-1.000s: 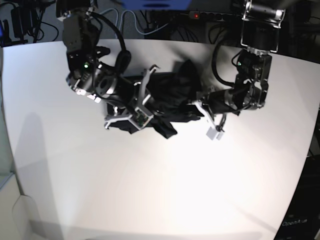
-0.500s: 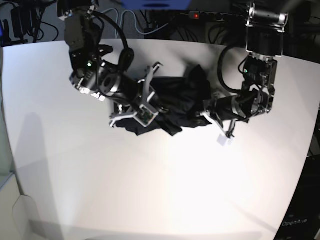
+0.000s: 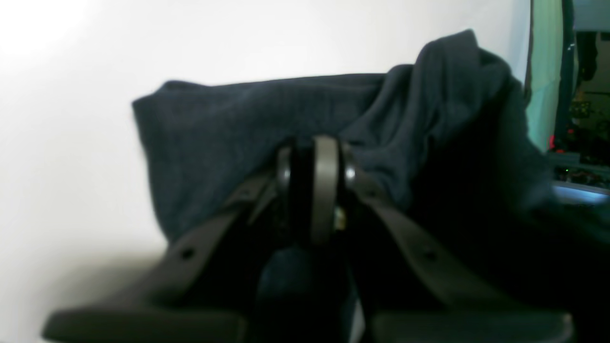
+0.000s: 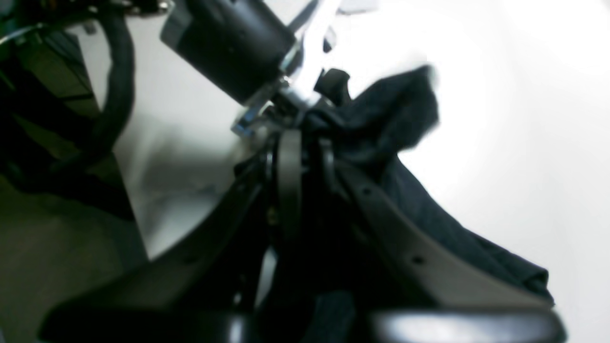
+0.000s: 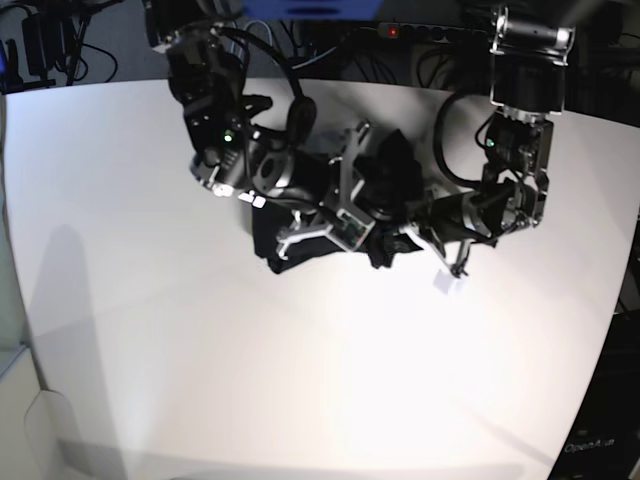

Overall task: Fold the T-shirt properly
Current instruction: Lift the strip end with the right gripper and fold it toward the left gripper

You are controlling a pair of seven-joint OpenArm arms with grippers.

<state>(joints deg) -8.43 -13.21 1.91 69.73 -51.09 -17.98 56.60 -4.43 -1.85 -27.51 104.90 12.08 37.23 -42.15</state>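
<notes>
White table (image 5: 150,330) holds the bunched T-shirt (image 5: 385,190), seemingly lying crosswise, both arms' jaws clamping it.

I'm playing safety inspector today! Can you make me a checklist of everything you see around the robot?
Surface: white table, brightly lit, bare in front.
Job's things: dark shirt, bunched in a heap between the two arms, not folded flat.
Clutter: small white tag-like bit by the left arm; what it is, cannot tell.
Grippers: left end effector closed on shirt fabric; right end effector closed on shirt fabric.
Cables: black cable looping on the right arm; more wires behind the table.
Surroundings: power strip with a red light at the back.
</notes>
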